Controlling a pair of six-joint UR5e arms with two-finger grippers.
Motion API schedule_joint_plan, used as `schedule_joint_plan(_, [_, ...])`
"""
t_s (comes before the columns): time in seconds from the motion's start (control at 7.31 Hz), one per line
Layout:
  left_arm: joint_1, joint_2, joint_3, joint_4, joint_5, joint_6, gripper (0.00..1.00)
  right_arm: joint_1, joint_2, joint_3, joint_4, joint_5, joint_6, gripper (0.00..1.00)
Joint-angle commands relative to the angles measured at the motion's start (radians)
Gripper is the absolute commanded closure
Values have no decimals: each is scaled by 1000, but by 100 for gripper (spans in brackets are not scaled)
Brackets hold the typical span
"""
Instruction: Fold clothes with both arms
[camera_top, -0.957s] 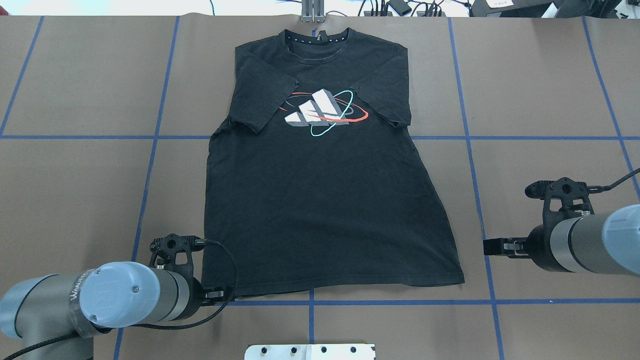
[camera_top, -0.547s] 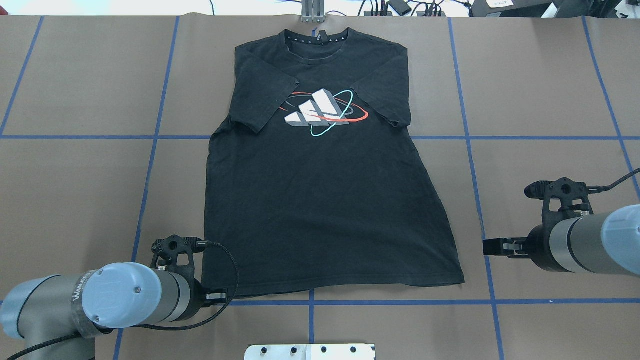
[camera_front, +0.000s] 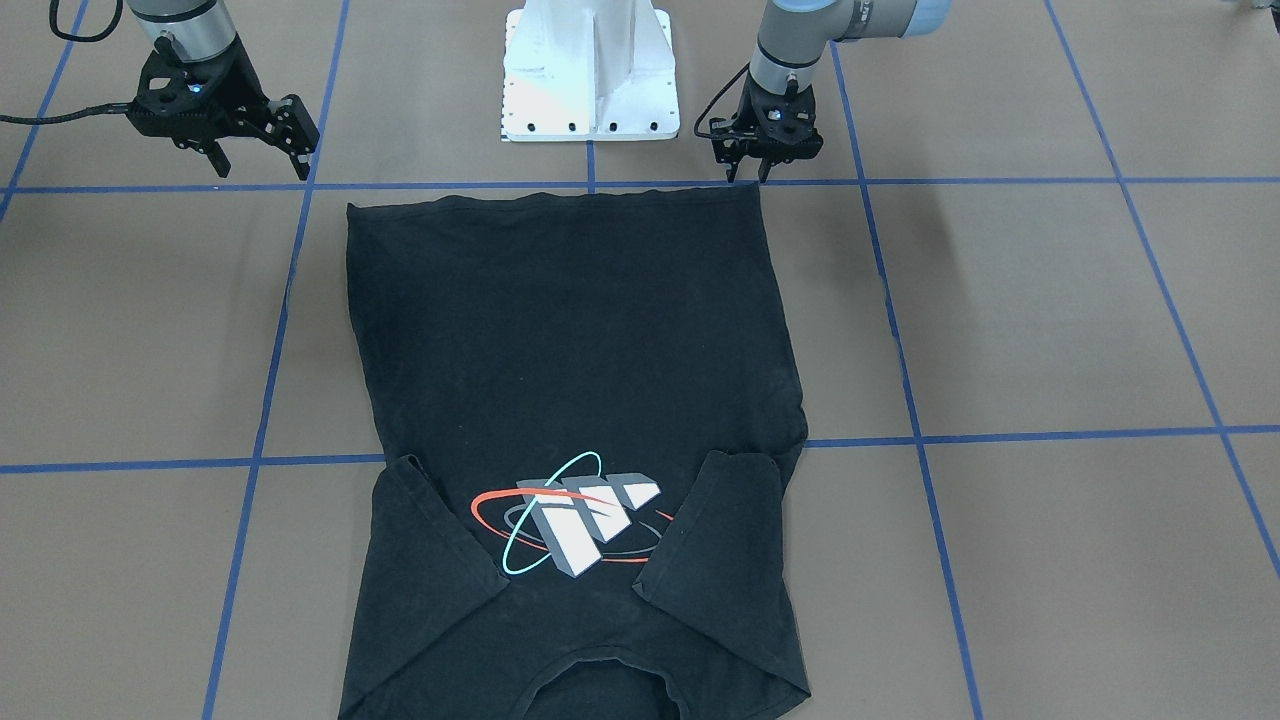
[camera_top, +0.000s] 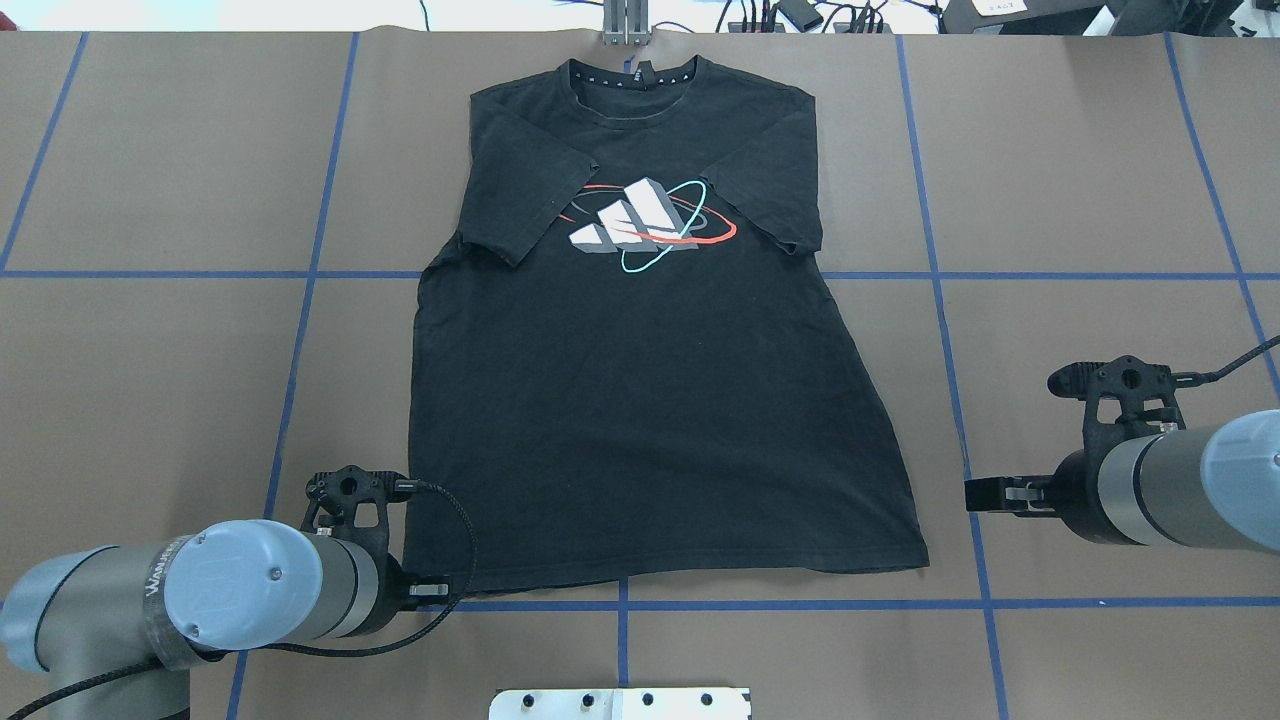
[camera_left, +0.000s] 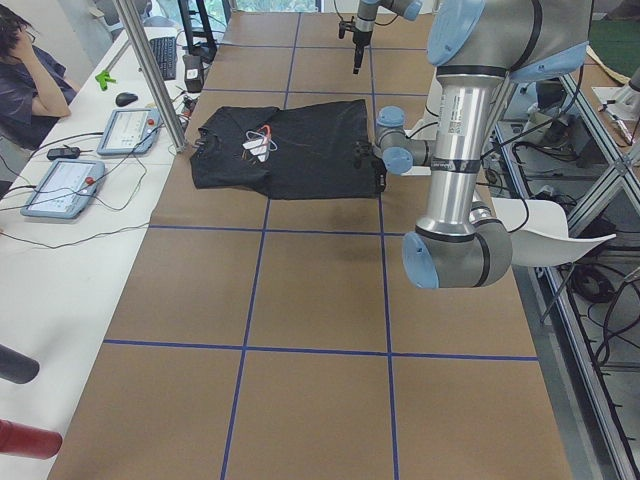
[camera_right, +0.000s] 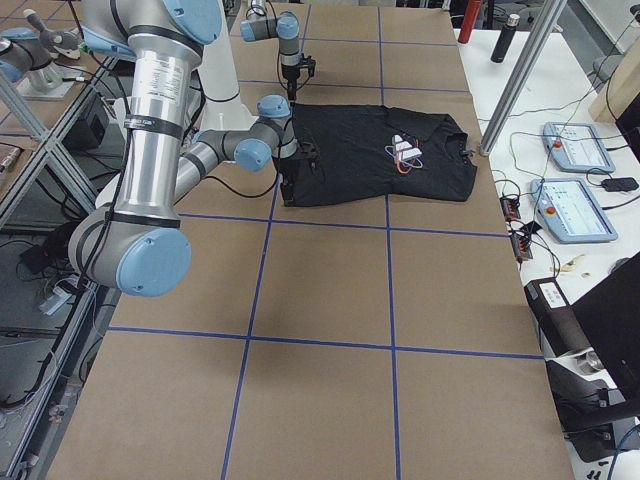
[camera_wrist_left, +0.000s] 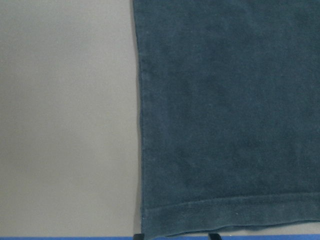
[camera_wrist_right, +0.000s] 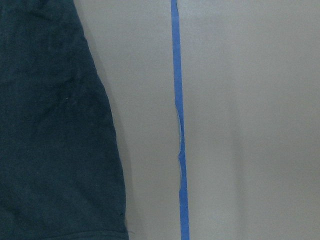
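The black T-shirt (camera_top: 640, 420) lies flat on the table, logo (camera_top: 645, 225) up, both sleeves folded inward, collar at the far edge. In the front-facing view (camera_front: 570, 340) its hem is toward the robot. My left gripper (camera_front: 750, 172) is open and hangs low over the hem corner on my left. The left wrist view shows that corner (camera_wrist_left: 225, 125) with two fingertips (camera_wrist_left: 214, 236) at the bottom edge. My right gripper (camera_front: 255, 150) is wide open and empty, beside the other hem corner and off the cloth. The shirt's side edge (camera_wrist_right: 50, 150) shows in the right wrist view.
The brown table bears a grid of blue tape lines (camera_wrist_right: 177, 125). The white bolted pedestal (camera_front: 590, 70) stands just behind the hem. A metal post (camera_top: 625, 25) and cables sit at the far edge past the collar. An operator and tablets show in the left side view (camera_left: 130, 130).
The left arm has shifted slightly to the right at the hem corner. The right arm has not moved. The shirt has not moved.
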Motion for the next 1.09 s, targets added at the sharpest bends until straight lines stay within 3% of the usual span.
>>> schedule_joint_plan(0.0, [-4, 0, 15, -1, -1, 21, 49, 0, 2, 0, 0, 0, 0, 0])
schedule_joint_plan(0.41, [-8, 1, 20, -2, -1, 23, 59, 0, 2, 0, 0, 0, 0, 0])
schedule_joint_plan(0.96, [-28, 0, 21, -4, -3, 46, 59, -3, 2, 0, 0, 0, 0, 0])
